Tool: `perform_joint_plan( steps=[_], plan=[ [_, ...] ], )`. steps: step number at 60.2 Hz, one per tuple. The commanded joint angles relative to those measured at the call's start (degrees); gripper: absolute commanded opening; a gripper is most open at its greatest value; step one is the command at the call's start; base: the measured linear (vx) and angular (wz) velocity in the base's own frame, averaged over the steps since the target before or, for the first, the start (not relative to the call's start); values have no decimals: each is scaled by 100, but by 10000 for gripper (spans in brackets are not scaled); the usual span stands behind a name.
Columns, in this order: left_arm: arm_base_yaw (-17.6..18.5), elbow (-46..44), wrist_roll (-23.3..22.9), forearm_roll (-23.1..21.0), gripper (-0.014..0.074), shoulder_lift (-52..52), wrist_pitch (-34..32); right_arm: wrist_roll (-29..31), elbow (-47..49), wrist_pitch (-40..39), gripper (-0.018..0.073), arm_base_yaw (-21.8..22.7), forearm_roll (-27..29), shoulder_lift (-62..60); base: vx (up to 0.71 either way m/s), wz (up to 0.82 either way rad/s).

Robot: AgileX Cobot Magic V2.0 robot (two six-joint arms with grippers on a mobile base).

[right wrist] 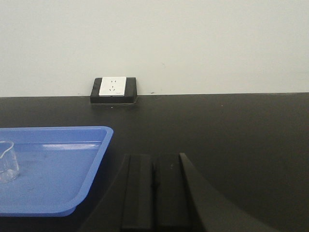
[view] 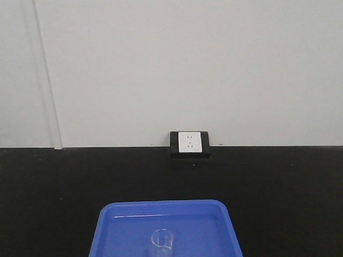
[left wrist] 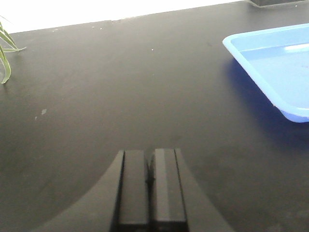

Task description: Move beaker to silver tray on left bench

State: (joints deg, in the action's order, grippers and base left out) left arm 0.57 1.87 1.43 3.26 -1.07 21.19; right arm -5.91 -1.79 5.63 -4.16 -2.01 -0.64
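- Left jaws: pressed together, nothing between them, low over the bare black worktop [left wrist: 120, 87].
- Right jaws: also pressed together, nothing held, above the worktop just right of the blue tray [right wrist: 53, 179].
- Beaker [view: 162, 242]: clear glass, upright, standing inside the blue tray toward its near side; at the far left edge of the right wrist view, apart from both jaws.
- Blue tray: resting on the worktop, between the two jaws.
- Wall socket [view: 190, 142]: white face in a black housing, at the back of the worktop against the white wall [view: 187, 64].
- Green leaves [left wrist: 6, 53]: at the left edge of the left wrist view.
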Motion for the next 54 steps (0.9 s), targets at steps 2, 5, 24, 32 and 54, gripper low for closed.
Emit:
perform_joint_plan(
  steps=[2, 5, 24, 32, 54],
  plan=[
    [33, 114, -10, -16, 1, -43, -428, 27, -28, -499, -11, 31, -43, -70, 0, 0],
    [33, 114, -10, -16, 1, -43, -428, 27, -28, -499, -11, 31, -43, -70, 0, 0],
    [33, 114, -10, -16, 1, -43, -428, 87, 661, -1298, -11, 31, -43, 81, 0, 0],
    [33, 114, -10, -16, 1, -43, -428, 311, 1912, -1298, -11, 31, -95, 1052, 0, 0],
    [33, 114, -10, -16, 1, -43, -428, 406, 3996, -1164, -11, 31, 47, 4478, 0, 0]
  ],
)
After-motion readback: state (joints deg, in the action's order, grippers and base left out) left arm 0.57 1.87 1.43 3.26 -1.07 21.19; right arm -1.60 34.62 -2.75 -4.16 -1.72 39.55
